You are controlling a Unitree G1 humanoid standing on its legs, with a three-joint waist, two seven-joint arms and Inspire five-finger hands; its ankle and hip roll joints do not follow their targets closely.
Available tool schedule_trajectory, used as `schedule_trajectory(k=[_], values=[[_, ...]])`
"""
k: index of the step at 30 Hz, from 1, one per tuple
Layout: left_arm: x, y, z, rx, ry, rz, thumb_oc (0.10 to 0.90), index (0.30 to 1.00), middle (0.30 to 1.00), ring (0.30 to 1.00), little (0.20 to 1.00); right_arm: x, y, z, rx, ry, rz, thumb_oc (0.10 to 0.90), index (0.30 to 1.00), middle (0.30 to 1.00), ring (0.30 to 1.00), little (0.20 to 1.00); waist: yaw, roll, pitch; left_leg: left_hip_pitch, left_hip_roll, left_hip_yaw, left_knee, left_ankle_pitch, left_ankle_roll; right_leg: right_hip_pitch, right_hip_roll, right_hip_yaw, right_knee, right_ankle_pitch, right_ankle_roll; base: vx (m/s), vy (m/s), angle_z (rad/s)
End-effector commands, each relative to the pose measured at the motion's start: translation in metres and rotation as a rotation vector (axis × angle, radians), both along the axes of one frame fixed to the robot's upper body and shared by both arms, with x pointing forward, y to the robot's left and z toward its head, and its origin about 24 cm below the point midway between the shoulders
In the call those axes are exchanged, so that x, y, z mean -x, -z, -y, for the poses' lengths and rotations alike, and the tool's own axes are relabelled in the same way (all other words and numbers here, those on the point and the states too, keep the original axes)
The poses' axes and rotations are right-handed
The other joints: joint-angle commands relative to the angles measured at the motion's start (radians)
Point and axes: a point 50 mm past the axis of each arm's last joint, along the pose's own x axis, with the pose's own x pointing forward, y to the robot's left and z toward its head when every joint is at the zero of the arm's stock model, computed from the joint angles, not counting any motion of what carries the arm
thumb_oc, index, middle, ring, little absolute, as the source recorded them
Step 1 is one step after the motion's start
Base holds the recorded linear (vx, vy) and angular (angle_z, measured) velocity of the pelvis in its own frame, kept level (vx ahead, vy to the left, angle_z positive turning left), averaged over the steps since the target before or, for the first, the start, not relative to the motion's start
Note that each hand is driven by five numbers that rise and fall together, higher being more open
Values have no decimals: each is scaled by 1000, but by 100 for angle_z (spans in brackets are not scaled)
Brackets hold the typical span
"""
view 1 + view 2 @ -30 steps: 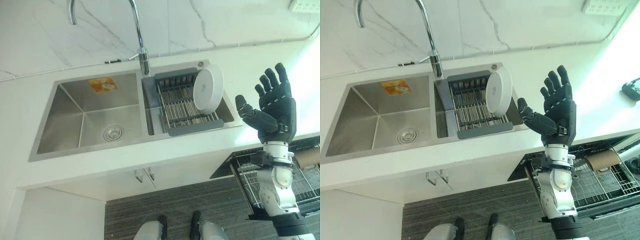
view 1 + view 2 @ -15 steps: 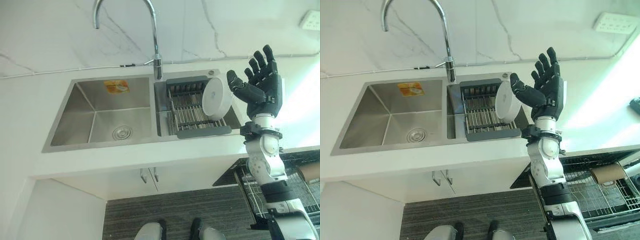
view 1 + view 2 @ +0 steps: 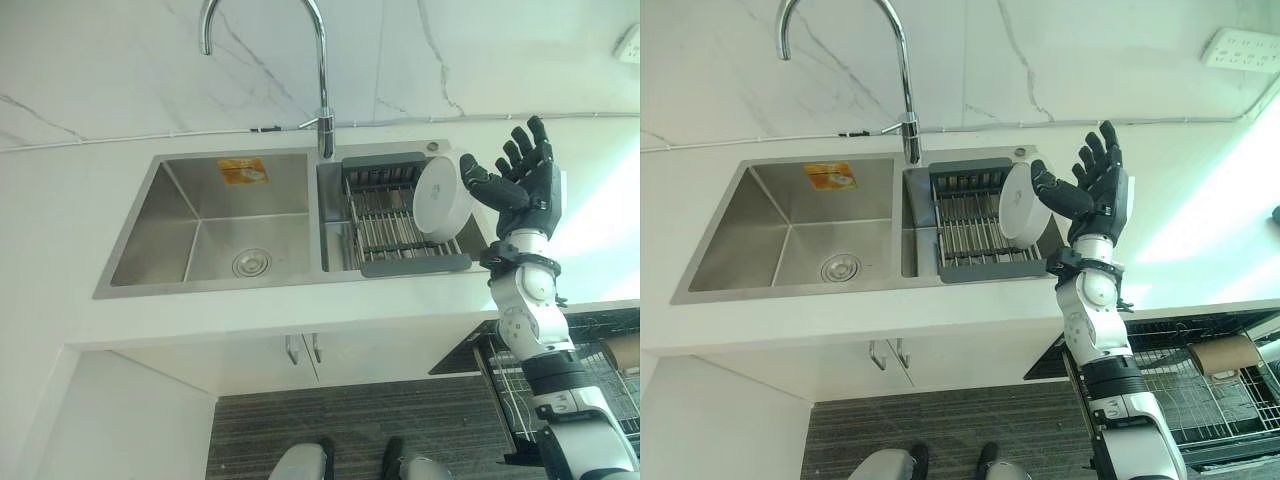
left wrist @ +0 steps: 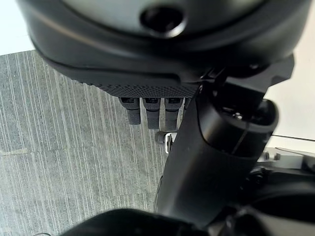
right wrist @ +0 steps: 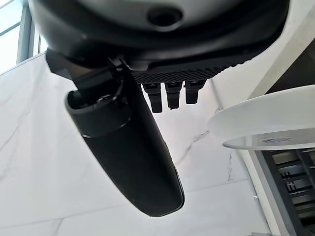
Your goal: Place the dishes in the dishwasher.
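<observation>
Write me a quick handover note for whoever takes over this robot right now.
Right hand: open, fingers spread, raised beside the white plate, not gripping it yet.
Left hand: open, idle, hanging over the floor.
The plate stands on edge in the drying rack in the sink's right basin.
The dishwasher rack is pulled out at lower right.
Done: a brown cylindrical item is already in the rack.
Left: grasp the plate, carry it to the dishwasher rack.

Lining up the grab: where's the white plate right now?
The white plate stands on edge at the right end of the grey drying rack in the sink's right basin, with the open right hand just beside it, not gripping.
</observation>
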Motion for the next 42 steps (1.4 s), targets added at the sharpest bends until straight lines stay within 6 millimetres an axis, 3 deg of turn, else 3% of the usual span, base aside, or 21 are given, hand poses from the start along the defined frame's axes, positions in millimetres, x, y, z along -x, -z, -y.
schedule_trajectory(k=[1, 28, 29, 30, 42], values=[[11, 0, -7, -12, 91, -36, 800, 900, 900, 900, 900, 0, -79, 8, 50, 44, 310, 800, 900, 900, 900, 900, 16, 9, -36, 27, 58, 48, 3, -85, -43, 65, -39, -2, 55, -215, 50, 28, 4, 6], [12, -1, -11, -44, 133, -49, 800, 900, 900, 900, 900, -23, -59, 15, 32, 18, 118, 800, 900, 900, 900, 900, 36, 27, -18, 9, 67, 39, 3, -64, -57, 76, -56, -37, 55, -212, 44, 3, 3, 5], [12, -1, -12, -44, 133, -50, 800, 900, 900, 900, 900, -23, -59, 15, 35, 16, 114, 762, 844, 844, 844, 844, 37, 27, -17, 8, 67, 38, 3, -63, -58, 76, -56, -38, 55, -212, 44, 5, 8, 10], [13, -1, -13, -45, 136, -50, 800, 900, 900, 900, 900, -24, -58, 15, 43, 16, 109, 400, 300, 300, 300, 300, 40, 28, -17, 6, 67, 37, 3, -61, -58, 77, -57, -42, 55, -212, 44, 2, 3, 11], [11, -1, -13, -56, 134, -39, 800, 900, 900, 900, 900, -24, -59, 15, 84, 83, 97, 400, 300, 300, 300, 300, 45, 19, -16, 2, 74, 38, 3, -57, -61, 79, -53, -46, 55, -213, 42, -11, -4, 3]])
